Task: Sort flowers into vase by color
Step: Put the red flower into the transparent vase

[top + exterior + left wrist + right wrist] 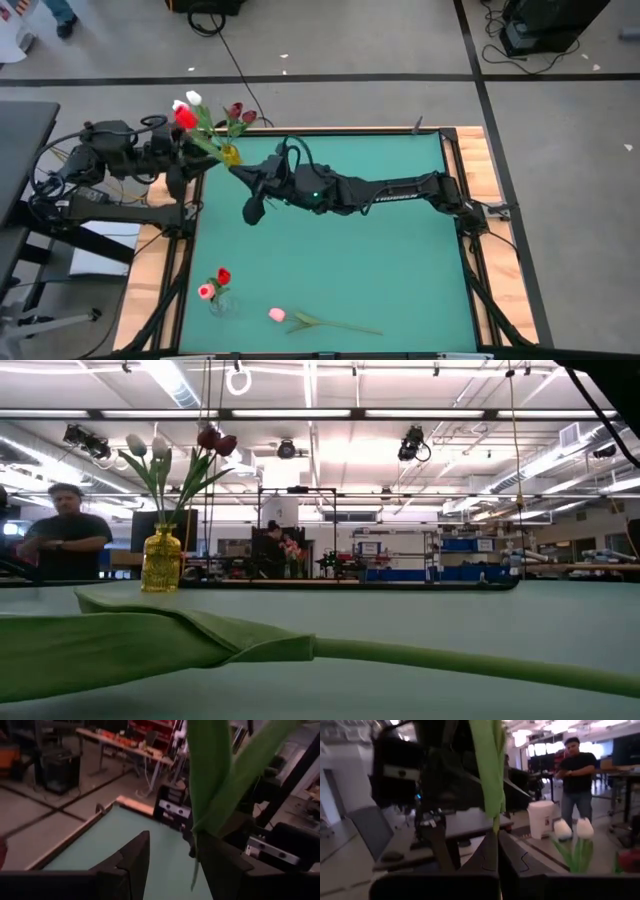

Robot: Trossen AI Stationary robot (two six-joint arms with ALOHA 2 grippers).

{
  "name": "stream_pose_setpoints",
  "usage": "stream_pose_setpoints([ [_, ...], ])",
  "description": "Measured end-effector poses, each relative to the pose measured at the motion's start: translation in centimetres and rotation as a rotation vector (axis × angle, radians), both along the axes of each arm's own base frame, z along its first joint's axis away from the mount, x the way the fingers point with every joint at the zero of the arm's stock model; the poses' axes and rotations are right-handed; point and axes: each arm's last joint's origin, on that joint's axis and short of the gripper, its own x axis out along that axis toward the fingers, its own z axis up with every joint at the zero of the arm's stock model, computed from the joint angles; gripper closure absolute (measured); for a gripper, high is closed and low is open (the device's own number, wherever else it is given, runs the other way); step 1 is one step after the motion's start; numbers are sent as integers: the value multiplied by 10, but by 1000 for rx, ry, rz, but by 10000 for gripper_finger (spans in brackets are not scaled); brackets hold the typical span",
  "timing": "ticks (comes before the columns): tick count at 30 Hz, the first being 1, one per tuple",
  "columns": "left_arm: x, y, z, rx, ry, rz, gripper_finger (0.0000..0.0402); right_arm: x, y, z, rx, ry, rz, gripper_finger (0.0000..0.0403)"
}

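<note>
My right gripper point(496, 837) is shut on a red flower point(185, 117), raised over the table's far left corner beside my left arm. Its green leaves point(212, 780) stand right before my left gripper point(172, 865), which is open; the thin lower stem point(194, 875) hangs between its fingers, close to one of them. A yellow vase point(230, 155) behind them stands on its base at the far left edge, with white flowers point(148, 447) and maroon flowers point(217, 440) stuck in it. A pink flower point(277, 315) lies flat near the front edge. My right gripper pinches the red flower's stem point(495, 826) between its two fingers, just under a long leaf. The fingers come nearly level from the table's right and lie across the stem. The flower stands upright, clear of the table. My left gripper: I cannot tell whether one finger point(220, 865) touches the stem.
A clear glass vase point(220, 303) with a red and a pink flower stands at the near left. The lying pink flower's leaf and stem point(300, 650) stretch across the front. A person point(65, 535) stands beyond the table's far side.
</note>
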Motion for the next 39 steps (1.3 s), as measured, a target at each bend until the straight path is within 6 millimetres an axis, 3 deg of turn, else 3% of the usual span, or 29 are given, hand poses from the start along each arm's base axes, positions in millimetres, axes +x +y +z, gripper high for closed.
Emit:
stream_pose_setpoints([
  [16,11,0,3,30,-23,-44,229,-1,-16,7,11,-83,-39,402],
  [26,11,1,10,49,-94,-19,207,0,-20,8,-11,-78,-20,402],
  [34,26,4,7,43,-56,-17,234,0,-22,7,-35,-68,-7,402],
  [39,35,5,7,48,-56,-17,295,0,-22,7,-34,-67,-14,402],
])
